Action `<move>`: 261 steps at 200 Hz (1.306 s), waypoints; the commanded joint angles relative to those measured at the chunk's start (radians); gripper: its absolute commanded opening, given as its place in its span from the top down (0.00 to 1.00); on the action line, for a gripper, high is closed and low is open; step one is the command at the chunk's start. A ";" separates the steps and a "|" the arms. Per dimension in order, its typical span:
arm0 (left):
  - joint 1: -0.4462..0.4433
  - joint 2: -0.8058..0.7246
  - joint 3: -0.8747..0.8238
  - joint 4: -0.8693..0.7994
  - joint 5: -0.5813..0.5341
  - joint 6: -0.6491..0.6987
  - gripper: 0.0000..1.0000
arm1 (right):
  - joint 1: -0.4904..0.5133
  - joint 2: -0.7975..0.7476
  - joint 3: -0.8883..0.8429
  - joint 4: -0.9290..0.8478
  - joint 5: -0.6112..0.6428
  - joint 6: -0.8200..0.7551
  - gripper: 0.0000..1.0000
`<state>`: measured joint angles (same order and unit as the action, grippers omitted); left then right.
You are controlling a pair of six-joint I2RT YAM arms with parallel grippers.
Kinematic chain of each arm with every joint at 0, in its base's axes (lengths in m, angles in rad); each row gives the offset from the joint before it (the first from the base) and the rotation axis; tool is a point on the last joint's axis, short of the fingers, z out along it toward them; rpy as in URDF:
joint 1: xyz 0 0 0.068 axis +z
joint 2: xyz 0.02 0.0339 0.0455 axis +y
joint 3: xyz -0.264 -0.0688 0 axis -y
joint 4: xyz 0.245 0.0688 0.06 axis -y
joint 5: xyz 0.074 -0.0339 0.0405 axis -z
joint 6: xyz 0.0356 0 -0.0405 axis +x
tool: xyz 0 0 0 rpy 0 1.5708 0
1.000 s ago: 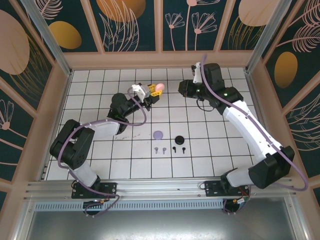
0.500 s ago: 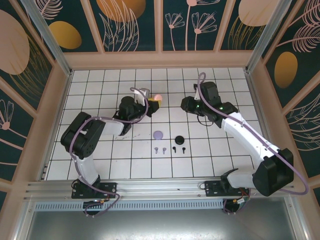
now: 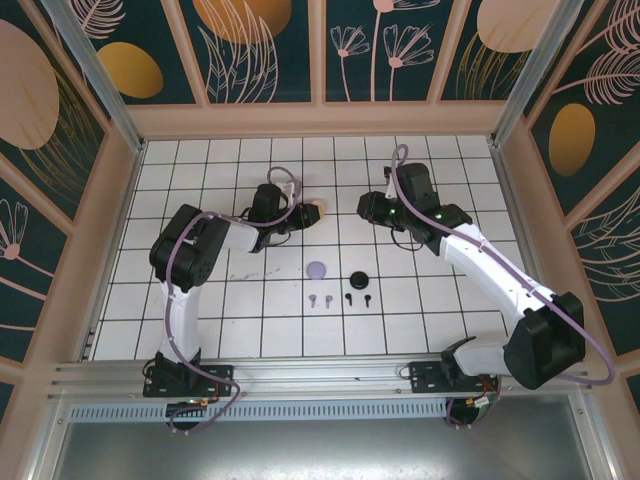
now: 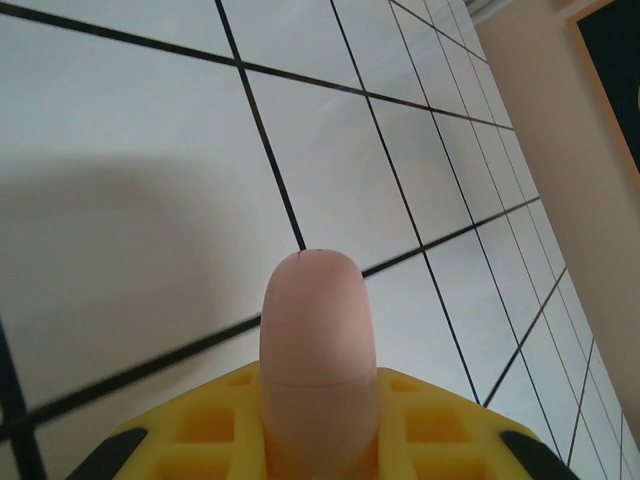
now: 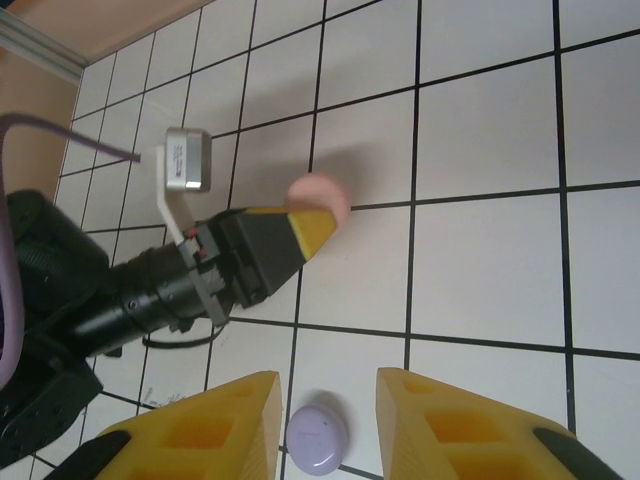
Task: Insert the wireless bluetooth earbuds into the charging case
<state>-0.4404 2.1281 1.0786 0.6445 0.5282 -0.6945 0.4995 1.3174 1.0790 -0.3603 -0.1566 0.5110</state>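
1. Overhead, the left arm folds back on itself over the far-left tiles. The left gripper (image 3: pixel 306 211) is clamped tight on the pink case (image 3: pixel 317 209), a smooth, matte, rounded disc.
2. Nearer and about mid-table, the lilac case (image 3: pixel 317 270) lies flat, a small round puck. Just near of it are two lilac buds (image 3: pixel 327 298), tiny and stemmed, side by side on the tiles.
3. Just to the right sits the black case (image 3: pixel 359 279), the same round shape. The two black buds (image 3: pixel 349 298) lie in line with the lilac pair.
4. Farther right, the right gripper (image 3: pixel 362 205) points at the pink case from near by without touching it. Its jaws stand partly open and hold nothing.
5. The table (image 3: pixel 200 320) is glossy white tile with thin dark grout lines. Peach, wood-toned frames hold dark teal panels (image 3: pixel 265 50) printed with pale leaves and orange discs. Bare aluminium posts and a rail close the near edge.
6. From the left wrist, the pink case (image 4: pixel 318 340) stands edge-on between ribbed yellow plastic fingers (image 4: pixel 215 425). A fine seam crosses it that the overhead view is too coarse to give. Whether it touches the tiles I cannot tell.
7. From the right wrist, the gap between that gripper's own yellow fingers (image 5: pixel 215 430) is plain, with the lilac case (image 5: pixel 318 440) on the tiles beyond it. The pink case (image 5: pixel 320 198) shows as a rounded nub past the other gripper's yellow tip.
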 commanded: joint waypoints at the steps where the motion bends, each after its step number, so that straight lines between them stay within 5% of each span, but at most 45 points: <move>1: 0.016 0.050 0.075 -0.059 0.039 -0.052 0.93 | 0.013 0.008 0.021 0.035 0.011 0.000 0.65; 120: 0.081 0.072 0.136 -0.226 0.053 -0.139 0.45 | 0.076 -0.037 0.015 0.009 0.068 0.027 0.52; 206: 0.140 -0.241 -0.002 -0.354 -0.102 0.018 0.38 | 0.177 0.044 0.021 -0.065 0.120 0.023 0.42; 261: 0.140 -0.558 -0.045 -0.368 -0.353 0.138 0.38 | 0.324 0.242 0.040 -0.090 0.194 0.102 0.29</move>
<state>-0.2970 1.7050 1.0649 0.2825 0.3370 -0.6453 0.7670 1.4796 1.0824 -0.4061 -0.0277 0.5610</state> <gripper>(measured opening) 0.617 0.699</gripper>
